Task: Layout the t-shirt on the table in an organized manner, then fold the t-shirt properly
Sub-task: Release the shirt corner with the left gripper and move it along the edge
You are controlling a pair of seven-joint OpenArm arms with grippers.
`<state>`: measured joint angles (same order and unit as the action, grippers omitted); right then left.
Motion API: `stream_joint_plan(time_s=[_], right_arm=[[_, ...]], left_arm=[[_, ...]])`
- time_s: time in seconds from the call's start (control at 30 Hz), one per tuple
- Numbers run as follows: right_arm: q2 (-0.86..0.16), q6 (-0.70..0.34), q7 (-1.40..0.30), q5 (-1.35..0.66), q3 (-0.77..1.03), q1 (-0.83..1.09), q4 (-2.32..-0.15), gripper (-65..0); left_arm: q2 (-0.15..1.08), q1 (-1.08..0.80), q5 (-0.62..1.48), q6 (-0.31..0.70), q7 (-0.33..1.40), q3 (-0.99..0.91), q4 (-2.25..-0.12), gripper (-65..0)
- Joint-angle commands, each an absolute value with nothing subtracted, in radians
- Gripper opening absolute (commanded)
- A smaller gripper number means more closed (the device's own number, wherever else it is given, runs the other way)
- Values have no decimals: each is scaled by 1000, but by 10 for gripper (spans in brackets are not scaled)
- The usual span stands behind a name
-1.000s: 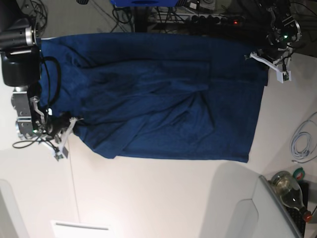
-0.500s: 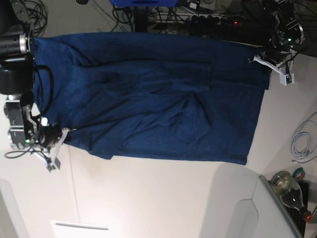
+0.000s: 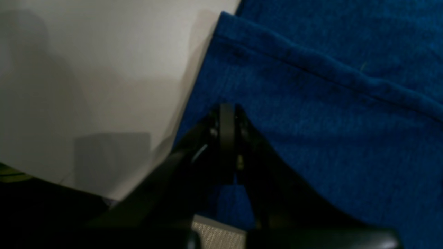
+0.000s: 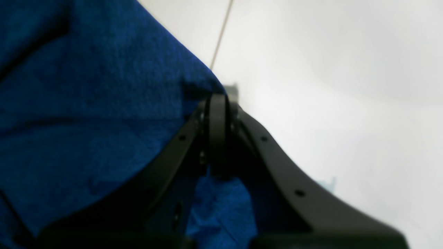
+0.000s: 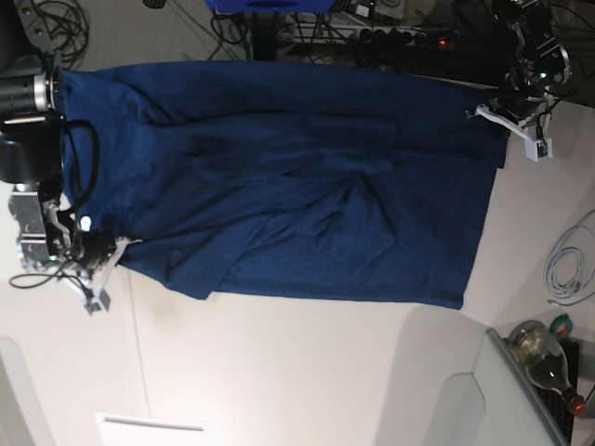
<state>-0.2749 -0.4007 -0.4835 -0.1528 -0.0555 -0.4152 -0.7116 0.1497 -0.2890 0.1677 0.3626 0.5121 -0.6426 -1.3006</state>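
Observation:
The dark navy t-shirt (image 5: 297, 177) lies spread across the white table (image 5: 307, 372), wrinkled through its middle. My right gripper (image 5: 119, 249) is at the shirt's left edge in the base view, shut on a corner of the fabric (image 4: 145, 114); blue cloth shows bunched between its fingers (image 4: 221, 207). My left gripper (image 5: 497, 110) is at the shirt's upper right corner, shut on the hemmed edge (image 3: 311, 114), and cloth shows below the pinched jaws in the left wrist view.
A coiled white cable (image 5: 569, 265) lies on the table at the right. A glass bottle (image 5: 547, 358) sits at the lower right beside a grey box edge (image 5: 521, 390). Cables and a power strip (image 5: 390, 37) run behind the table's far edge. A thin seam (image 5: 139, 353) crosses the tabletop.
My right gripper moved slightly leftward, then closed on the shirt's left edge. My left gripper stayed almost in place at its corner.

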Motion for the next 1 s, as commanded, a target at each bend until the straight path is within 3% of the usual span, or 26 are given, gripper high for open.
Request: stream_joint_plan(time_s=[0.0, 0.13, 0.2, 0.37, 0.47, 0.63, 0.83, 0.97], right_arm=[[-291, -394, -441, -157, -53, -450, -723, -620], [-294, -306, -375, -145, -53, -450, -722, -477], [-292, -271, -351, -90, -53, -450, -722, -438], [-286, -257, -298, 21, -33, -450, -728, -465], [-286, -225, -306, 12, 74, -420, -796, -498], [-283, -288, -401, 13, 133, -334, -974, -500], [-226, -357, -414, 12, 137, -367, -929, -369], [-202, -361, -410, 12, 137, -456, -768, -302]], left_arm=[[156, -297, 153, 351, 539, -645, -1307, -650], [157, -297, 160, 351, 541, -645, -1307, -650], [157, -297, 160, 351, 541, -647, -1307, -650], [154, -305, 163, 352, 544, -647, -1368, -650], [153, -312, 165, 355, 567, -647, -1403, -650], [154, -331, 242, 355, 697, -650, -1547, -650], [153, -308, 271, 355, 774, -700, -1676, -650], [163, -228, 268, 352, 774, -727, -1641, -650]])
